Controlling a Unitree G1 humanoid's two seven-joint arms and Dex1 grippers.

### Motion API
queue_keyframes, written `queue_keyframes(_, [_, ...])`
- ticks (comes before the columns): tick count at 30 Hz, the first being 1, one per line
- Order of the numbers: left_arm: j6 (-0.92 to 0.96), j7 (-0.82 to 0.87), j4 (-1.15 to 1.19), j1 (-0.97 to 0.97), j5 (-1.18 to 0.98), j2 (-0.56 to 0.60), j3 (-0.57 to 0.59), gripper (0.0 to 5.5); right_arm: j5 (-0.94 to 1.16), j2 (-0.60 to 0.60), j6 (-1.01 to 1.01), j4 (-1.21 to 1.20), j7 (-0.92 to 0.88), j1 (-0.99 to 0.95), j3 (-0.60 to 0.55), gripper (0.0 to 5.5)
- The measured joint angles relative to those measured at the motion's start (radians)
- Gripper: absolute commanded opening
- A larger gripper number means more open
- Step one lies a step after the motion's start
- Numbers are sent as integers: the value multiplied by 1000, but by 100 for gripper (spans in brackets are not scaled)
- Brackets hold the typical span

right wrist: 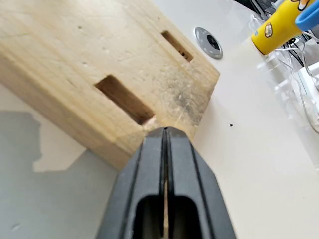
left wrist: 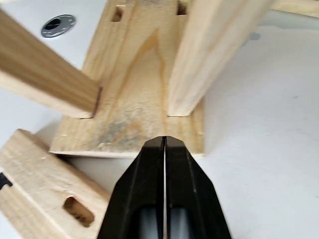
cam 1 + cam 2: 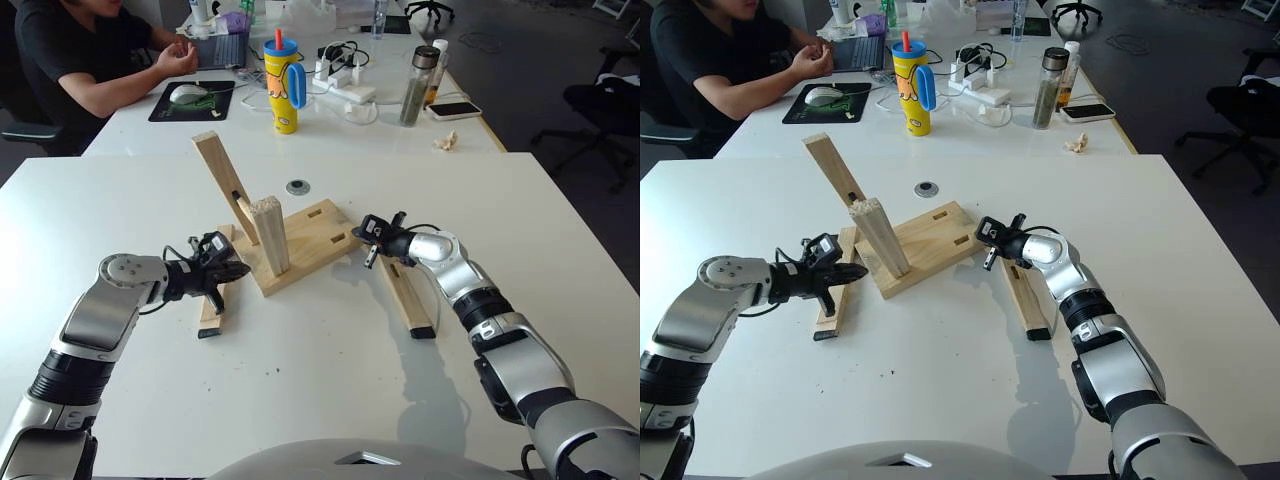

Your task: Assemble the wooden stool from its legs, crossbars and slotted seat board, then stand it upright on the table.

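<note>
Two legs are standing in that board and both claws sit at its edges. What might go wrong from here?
1. The far leg leans steeply in the seat board. A nudge might tip it out of its slot.
2. The left gripper and right gripper are both shut, with their tips at opposite edges of the board. Uneven pushing may slide or twist the board.
3. A loose wooden piece lies under the right arm, which could knock it.

i see my right gripper (image 1: 165, 130), black fingers pressed together, its tip at the edge of the pale slotted wooden seat board (image 1: 75, 45) on the white table (image 1: 259, 149).
</note>
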Motion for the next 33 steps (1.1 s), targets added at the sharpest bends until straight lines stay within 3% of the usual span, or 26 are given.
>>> queue_keyframes(9, [40, 131, -99, 56, 80, -87, -180, 3, -109, -27, -31, 95, 102, -126, 111, 0])
queue_keyframes(18, [16, 321, -49, 26, 291, -171, -345, 3, -45, -137, 115, -269, 467, -21, 156, 0])
queue_keyframes(23, [4, 377, 23, -11, 332, -210, -344, 3, 1, -194, 247, -530, 525, 103, 157, 0])
queue_keyframes(33, [-76, 439, 307, -166, 377, -277, -284, 3, 42, -22, 266, -655, 408, 206, 209, 0])
